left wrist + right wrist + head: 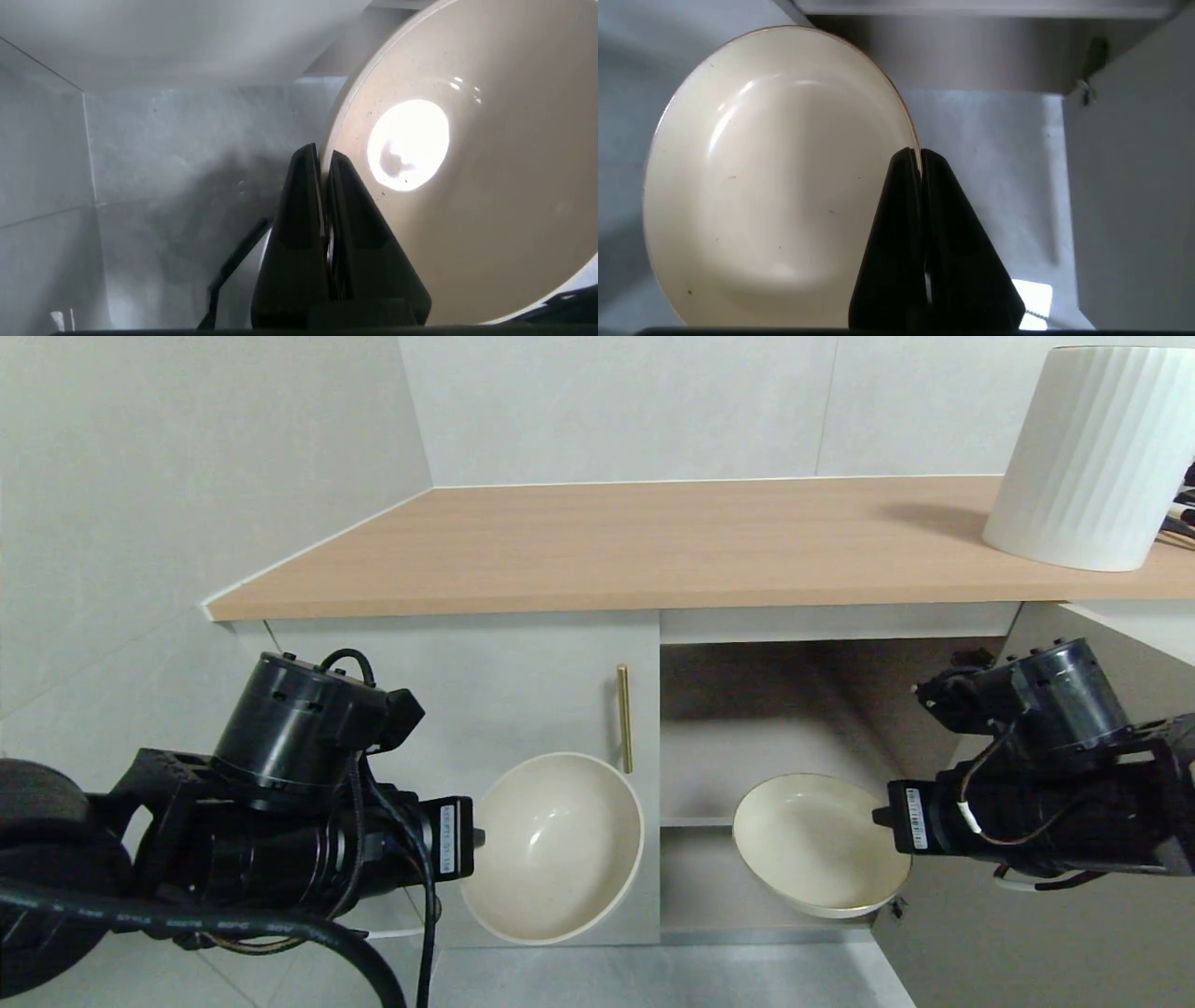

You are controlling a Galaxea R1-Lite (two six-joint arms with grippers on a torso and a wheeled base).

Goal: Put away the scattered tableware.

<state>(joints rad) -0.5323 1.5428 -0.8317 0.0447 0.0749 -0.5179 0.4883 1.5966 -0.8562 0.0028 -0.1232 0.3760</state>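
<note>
My left end effector (474, 840) is clamped on the rim of a deep cream bowl (560, 845). My right end effector (882, 819) pinches a shallower bowl (812, 845), with the open cabinet (747, 728) just beyond it. I judge neither is shelved yet; both need placing inside.

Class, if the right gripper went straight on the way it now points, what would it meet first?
Probably the shallow bowl it already holds: the right gripper, shut on the rim, points down and across into it. Depth is unclear.
</note>
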